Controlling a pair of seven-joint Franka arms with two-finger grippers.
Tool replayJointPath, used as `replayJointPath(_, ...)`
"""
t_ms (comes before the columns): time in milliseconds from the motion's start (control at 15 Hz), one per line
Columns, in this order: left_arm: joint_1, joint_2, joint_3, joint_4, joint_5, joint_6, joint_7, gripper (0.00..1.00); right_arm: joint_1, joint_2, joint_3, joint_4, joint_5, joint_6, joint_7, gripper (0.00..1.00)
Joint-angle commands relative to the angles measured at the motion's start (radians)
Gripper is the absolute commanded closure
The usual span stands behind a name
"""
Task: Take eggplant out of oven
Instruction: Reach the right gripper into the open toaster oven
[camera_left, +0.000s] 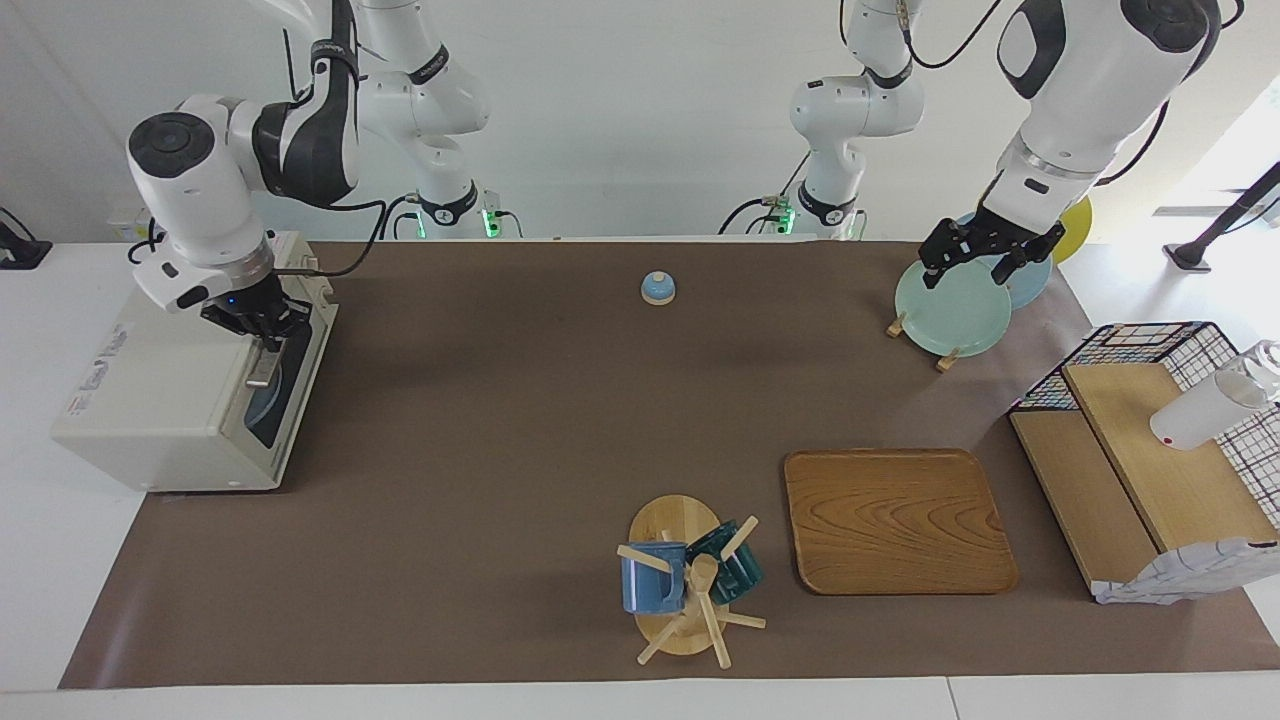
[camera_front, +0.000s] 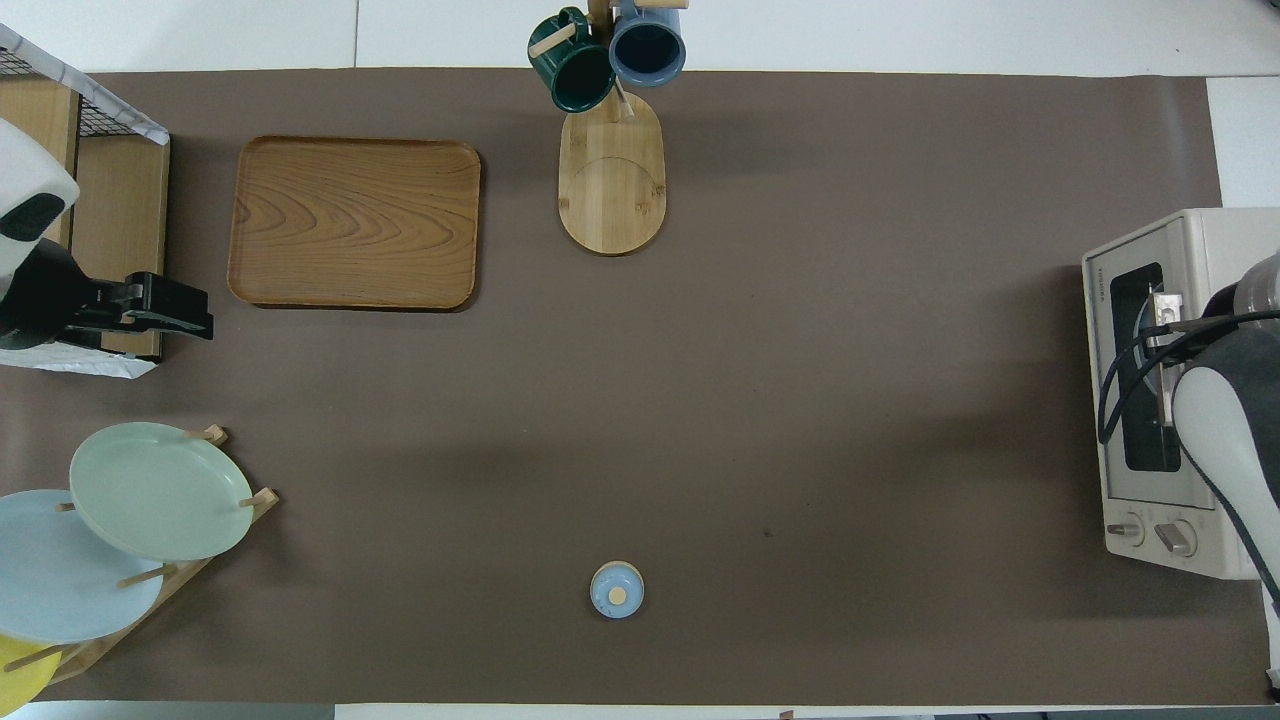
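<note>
1. Right gripper (camera_left: 262, 322) sits against the top of the oven (camera_left: 170, 400) door, at nine o'clock in the facing view; I cannot tell how wide its fingers are.
2. Left gripper (camera_left: 975, 268), fingers spread wide, hangs near the green plate (camera_left: 950, 320) at two o'clock.
3. Oven door is shut; the eggplant does not show through its dark glass.
4. Farthest out, the wooden tray (camera_left: 895, 520) lies at five o'clock.

The oven (camera_front: 1180, 250) carries a small dark brand word at the top corner of its door frame, seemingly "TOSHIBA"; printing on its top panel (camera_left: 105, 365) is too small to read
</note>
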Motion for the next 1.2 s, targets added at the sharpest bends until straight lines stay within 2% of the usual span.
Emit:
replayJointPath(0,0.016,-0.003,-0.014,0.016,0.018,-0.024,0.001,0.0,-0.003,-0.017,0.003,-0.056,-0.022,0.062,0.012,1.0)
replayJointPath(267,0.016,-0.003,-0.014,0.016,0.018,-0.03,0.001,0.0,0.058,0.009,0.005,-0.06,-0.017,0.114,0.018,1.0)
replayJointPath(467,0.014,-0.003,-0.014,0.016,0.018,-0.024,-0.001,0.0,0.118,0.035,0.006,-0.068,-0.013,0.137,0.112,1.0)
replayJointPath(733,0.017,-0.003,-0.012,0.016,0.018,-0.027,-0.001,0.0,0.122,0.056,0.006,-0.145,-0.002,0.261,0.115,1.0)
replayJointPath(1133,0.017,-0.003,-0.011,0.016,0.018,-0.032,-0.001,0.0,0.126,0.087,0.008,-0.194,0.035,0.377,0.116,1.0)
